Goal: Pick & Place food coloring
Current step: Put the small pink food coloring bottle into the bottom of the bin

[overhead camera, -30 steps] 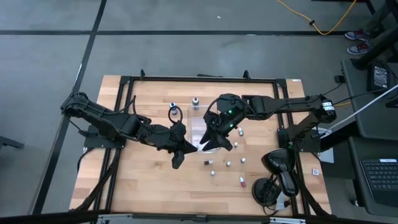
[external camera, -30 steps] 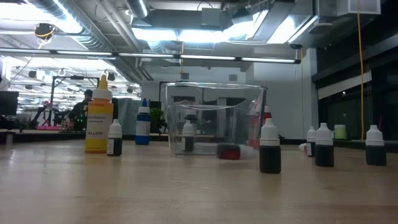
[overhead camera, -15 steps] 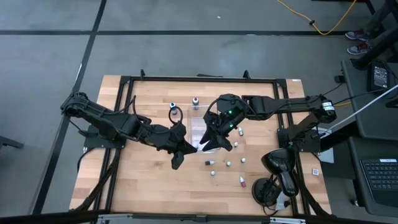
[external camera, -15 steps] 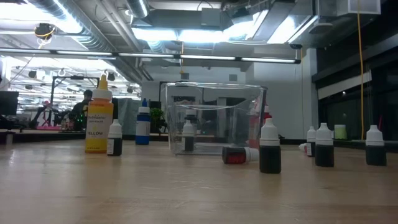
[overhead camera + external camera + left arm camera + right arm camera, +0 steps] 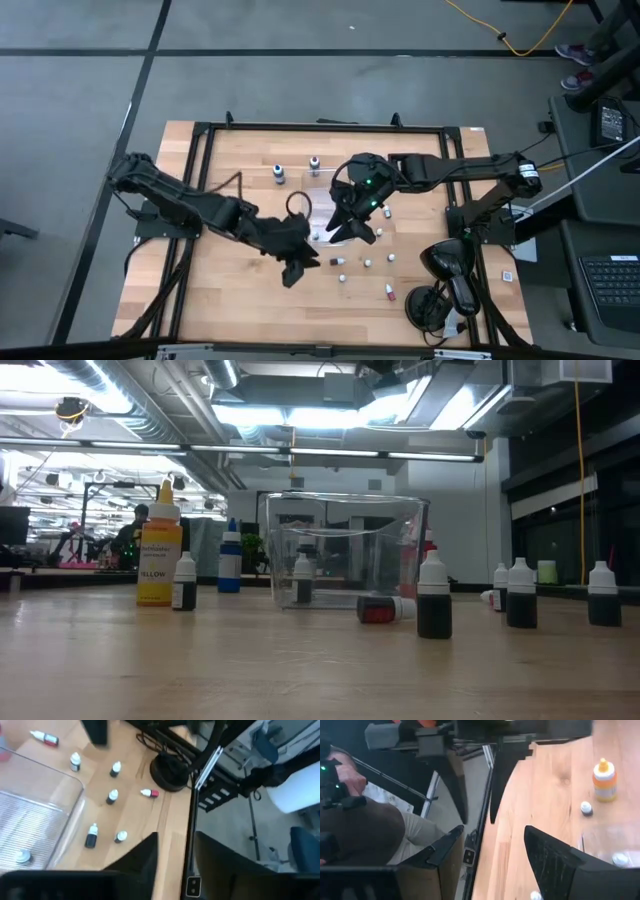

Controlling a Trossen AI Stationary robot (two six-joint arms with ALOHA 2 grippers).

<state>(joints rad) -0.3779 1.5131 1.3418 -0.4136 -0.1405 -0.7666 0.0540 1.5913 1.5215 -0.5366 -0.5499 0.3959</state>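
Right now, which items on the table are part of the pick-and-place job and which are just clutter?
Job items:
- small bottles, loose on the wood
- red bottle, lying on its side
- clear tray, one small bottle standing inside
- left gripper and right gripper, both near the tray
- tall yellow bottle

Just lying about:
- cable frame round the table edge

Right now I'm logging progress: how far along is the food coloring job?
Done: one bottle stands inside the clear tray. In hand: nothing visible; the left hand hovers near the lying dark bottle, and the right hand is over the tray. Left: several bottles, including the yellow bottle, stand outside.
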